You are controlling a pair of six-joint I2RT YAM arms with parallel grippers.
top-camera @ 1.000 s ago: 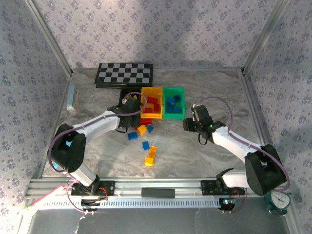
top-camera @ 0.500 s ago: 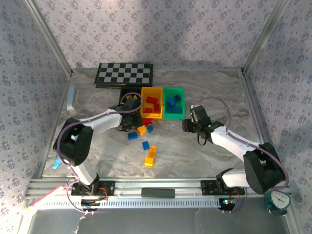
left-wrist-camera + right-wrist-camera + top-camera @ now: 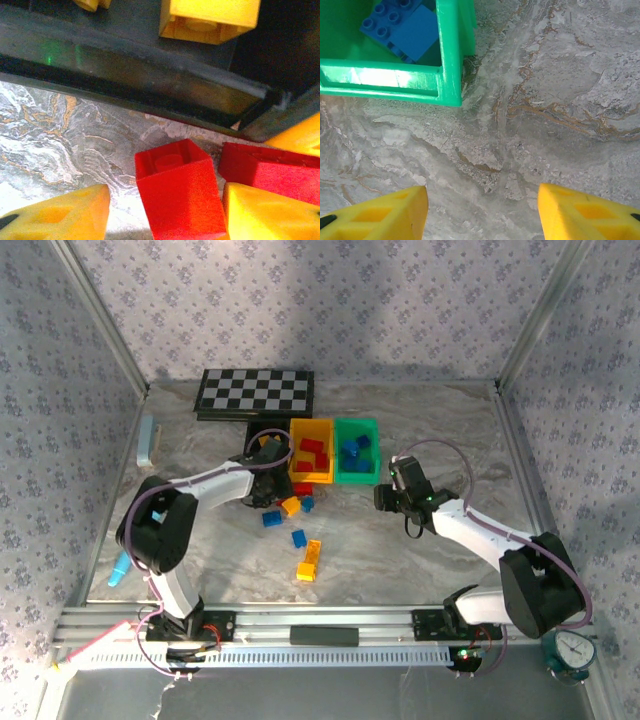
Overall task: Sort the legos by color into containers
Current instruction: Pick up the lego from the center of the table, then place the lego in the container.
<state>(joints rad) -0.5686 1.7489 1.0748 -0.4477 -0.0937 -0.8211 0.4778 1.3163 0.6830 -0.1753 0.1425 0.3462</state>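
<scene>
Elbow of left arm (image 3: pixel 160 525) swung inward | left claw (image 3: pixel 164 191) open astride red lego (image 3: pixel 177 200) | right claw (image 3: pixel 482 192) unmoved, open

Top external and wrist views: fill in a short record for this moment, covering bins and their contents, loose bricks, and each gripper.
black bin: yellow bricks inside
yellow bin: red bricks inside
green bin: blue bricks inside
loose bricks: several blue, yellow-orange and red, on the table in front of the bins
left gripper: open, a red brick between its fingers, beside the black bin
right gripper: open, nothing between its fingers, over bare table near the green bin's corner
</scene>
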